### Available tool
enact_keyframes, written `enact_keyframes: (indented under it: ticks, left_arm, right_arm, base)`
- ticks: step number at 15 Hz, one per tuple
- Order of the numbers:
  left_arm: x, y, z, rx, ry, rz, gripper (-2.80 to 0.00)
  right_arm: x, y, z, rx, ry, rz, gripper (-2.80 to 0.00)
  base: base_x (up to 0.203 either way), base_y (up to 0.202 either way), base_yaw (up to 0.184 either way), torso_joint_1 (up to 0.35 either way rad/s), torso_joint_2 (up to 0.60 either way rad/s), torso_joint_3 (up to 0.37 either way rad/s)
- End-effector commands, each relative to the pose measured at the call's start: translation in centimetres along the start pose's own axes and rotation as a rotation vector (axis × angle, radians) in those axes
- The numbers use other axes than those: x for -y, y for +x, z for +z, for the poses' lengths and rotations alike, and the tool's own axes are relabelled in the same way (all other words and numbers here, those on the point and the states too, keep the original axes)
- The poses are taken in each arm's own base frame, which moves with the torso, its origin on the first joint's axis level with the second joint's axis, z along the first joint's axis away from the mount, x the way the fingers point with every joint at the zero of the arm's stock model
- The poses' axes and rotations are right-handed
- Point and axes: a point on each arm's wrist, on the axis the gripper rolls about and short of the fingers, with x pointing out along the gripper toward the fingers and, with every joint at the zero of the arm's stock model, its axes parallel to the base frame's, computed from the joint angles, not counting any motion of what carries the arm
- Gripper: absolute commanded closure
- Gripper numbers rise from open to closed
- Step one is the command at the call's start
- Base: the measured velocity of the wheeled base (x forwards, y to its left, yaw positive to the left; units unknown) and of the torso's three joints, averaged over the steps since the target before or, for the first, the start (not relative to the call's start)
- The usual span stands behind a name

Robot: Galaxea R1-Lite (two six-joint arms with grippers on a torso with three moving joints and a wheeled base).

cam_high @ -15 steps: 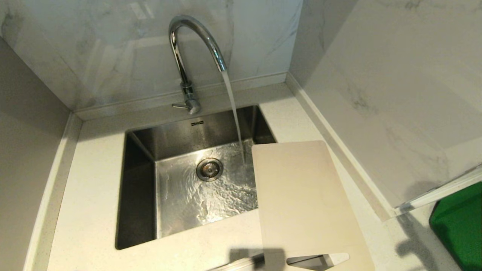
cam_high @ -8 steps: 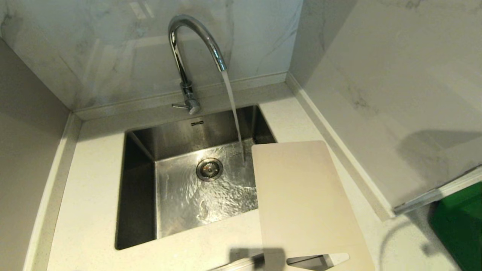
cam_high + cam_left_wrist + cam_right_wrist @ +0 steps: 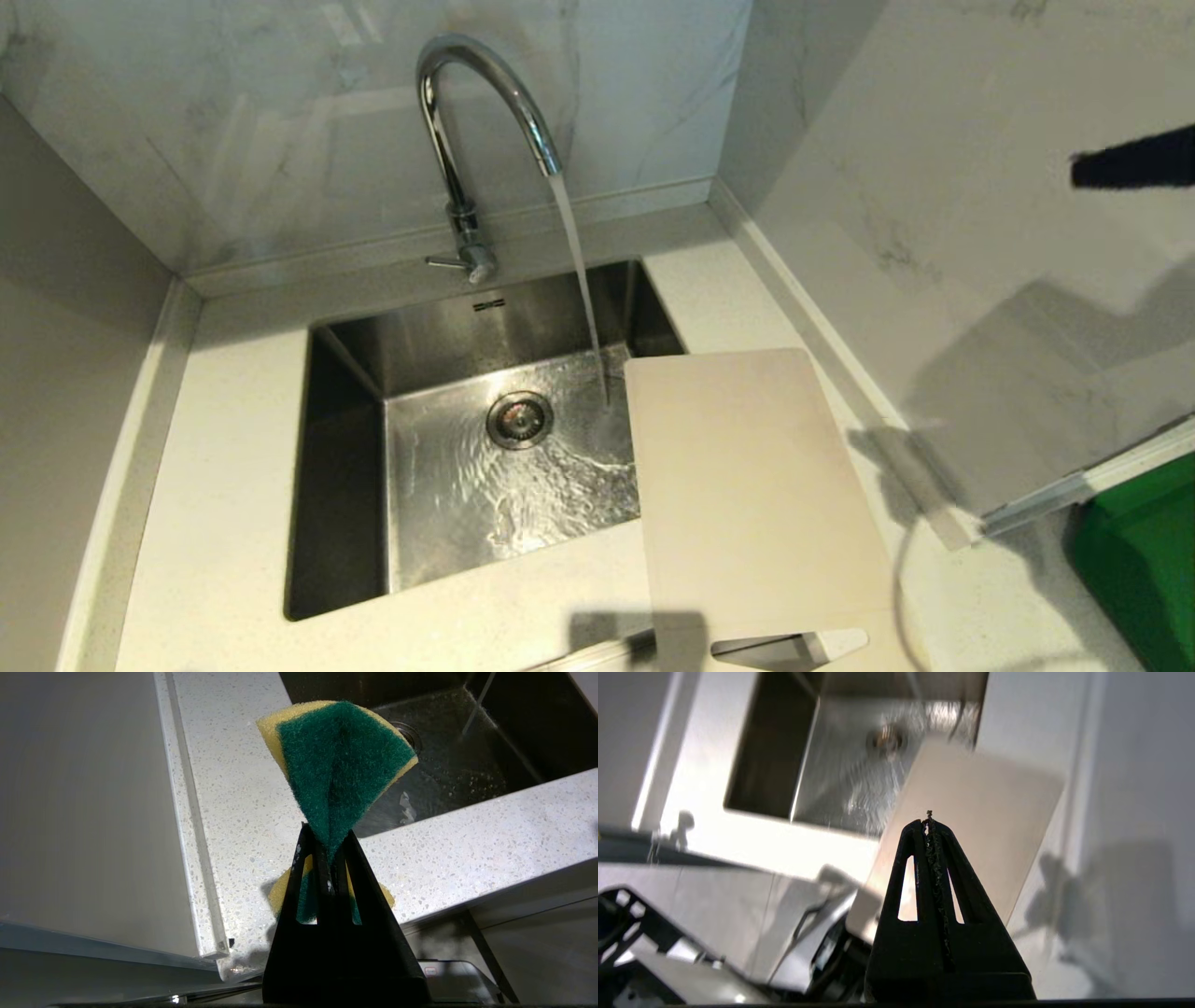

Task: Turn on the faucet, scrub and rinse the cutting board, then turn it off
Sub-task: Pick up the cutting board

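Compared with one second ago, a black part of the right arm (image 3: 1134, 170) has entered the head view at the upper right edge, and its shadow on the marble wall has grown and shifted toward the board. The faucet, the water and the board have not moved.

The right gripper (image 3: 929, 822) has its fingers pressed together with nothing between them; it hangs in the air above the cutting board (image 3: 752, 490) without touching it. The left gripper (image 3: 327, 842) is clamped on a yellow-and-green sponge (image 3: 338, 765), folded between the fingers, above the counter (image 3: 233, 485) beside the sink (image 3: 341, 485).

The cutting board lies flat on the counter at the sink's right side, one corner overhanging the basin. Its long axis runs from the wall toward the robot, slot handle at the near end. The faucet (image 3: 467, 140) stands behind the sink, spout arching right, water running into the basin.
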Motion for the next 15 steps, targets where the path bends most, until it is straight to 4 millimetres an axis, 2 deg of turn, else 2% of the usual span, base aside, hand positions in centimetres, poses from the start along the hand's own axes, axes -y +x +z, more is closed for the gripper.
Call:
enact_keyframes:
  ticks: [1, 6, 8, 15]
  left_arm:
    - [0.0, 0.0, 0.0, -0.002, 0.000, 0.001, 0.00]
    - [0.0, 0.0, 0.0, -0.002, 0.000, 0.000, 0.00]
    - [0.0, 0.0, 0.0, -0.002, 0.000, 0.001, 0.00]
    - [0.0, 0.0, 0.0, -0.002, 0.000, 0.001, 0.00]
  right_arm:
    - [0.5, 2.5, -2.3, -0.134, 0.043, 0.032, -2.80]
    - [0.3, 6.4, -5.9, -0.267, 0.037, 0.060, -2.80]
    - [0.6, 7.8, -6.7, -0.290, 0.044, 0.068, -2.80]
    - [0.9, 9.9, -9.1, -0.403, 0.085, 0.118, -2.80]
  base:
    - [0.000, 0.000, 0.000, 0.000, 0.00, 0.000]
    - [0.000, 0.000, 0.000, 0.000, 0.00, 0.000]
    - [0.000, 0.000, 0.000, 0.000, 0.00, 0.000]
    - [0.000, 0.000, 0.000, 0.000, 0.00, 0.000]
